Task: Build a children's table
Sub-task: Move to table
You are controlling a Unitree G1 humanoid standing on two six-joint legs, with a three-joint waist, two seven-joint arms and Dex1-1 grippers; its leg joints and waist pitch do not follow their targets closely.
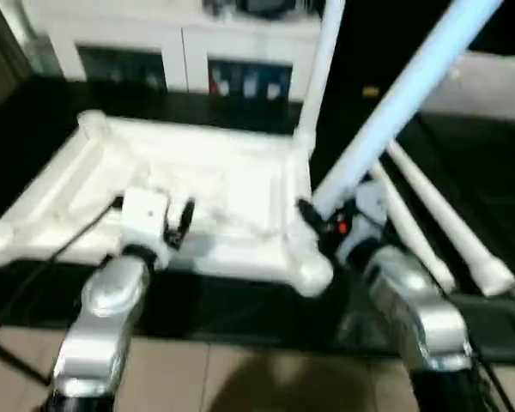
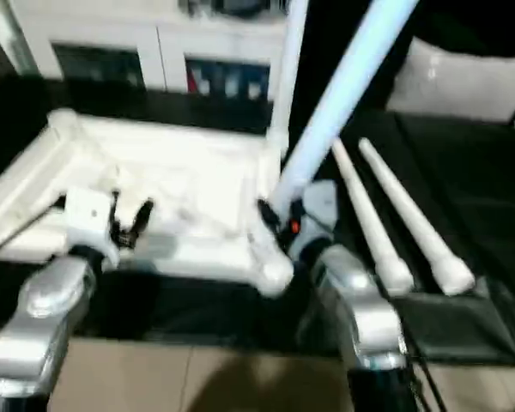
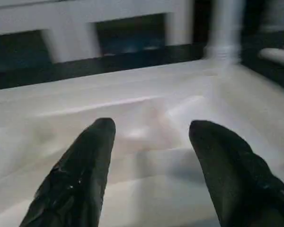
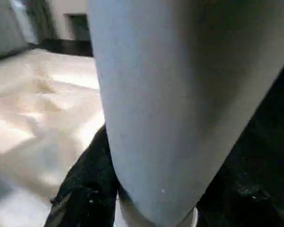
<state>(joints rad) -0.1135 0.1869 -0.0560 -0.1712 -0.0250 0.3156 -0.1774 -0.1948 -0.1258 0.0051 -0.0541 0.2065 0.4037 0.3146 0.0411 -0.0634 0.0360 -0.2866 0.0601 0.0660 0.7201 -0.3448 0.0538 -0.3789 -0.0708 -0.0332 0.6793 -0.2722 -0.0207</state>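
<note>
The children's table top (image 1: pixel 215 180) lies upside down on a black surface, ribbed underside up. One white leg (image 1: pixel 322 69) stands upright in its far right corner socket. My right gripper (image 1: pixel 319 219) is shut on a second leg (image 1: pixel 403 94), which tilts up and to the right. That leg's lower end hangs just above the near right corner socket (image 1: pixel 313 275). In the right wrist view the held leg (image 4: pixel 180 94) passes beside a black finger (image 4: pixel 85 189). Two more legs (image 1: pixel 438 227) lie on the right. My left gripper (image 1: pixel 180 221) hovers open over the top's near edge, its fingers (image 3: pixel 85 165) empty.
A white cabinet with glass doors (image 1: pixel 180 51) stands behind the table top. A black cable (image 1: pixel 34 266) runs off the left arm. Beige floor tiles (image 1: pixel 240 378) lie in front of the black surface. A pale cushion-like shape (image 2: pixel 463 81) sits at the back right.
</note>
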